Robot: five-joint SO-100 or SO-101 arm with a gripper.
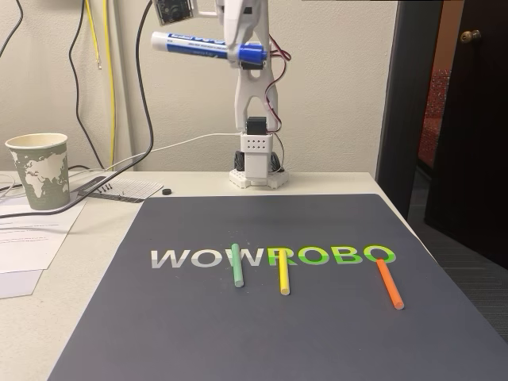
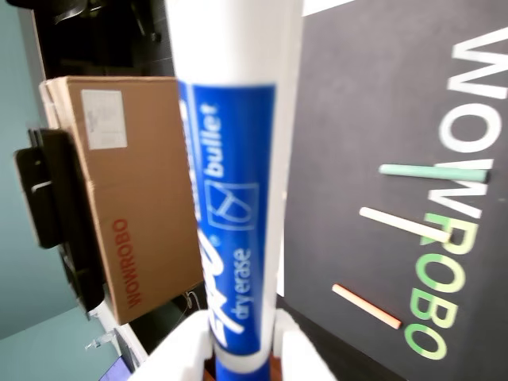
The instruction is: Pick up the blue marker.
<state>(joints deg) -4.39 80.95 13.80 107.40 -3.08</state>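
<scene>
Holding the blue marker (image 1: 208,45) clamped in my gripper (image 1: 238,52), high above the mat (image 1: 198,333); lift achieved, maintain grip.

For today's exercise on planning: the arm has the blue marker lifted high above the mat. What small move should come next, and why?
Probably just hold steady, tool kept shut. The blue marker already hangs level, high above the mat, well clear of the green stick, so the pick looks done; opening would drop it.
</scene>
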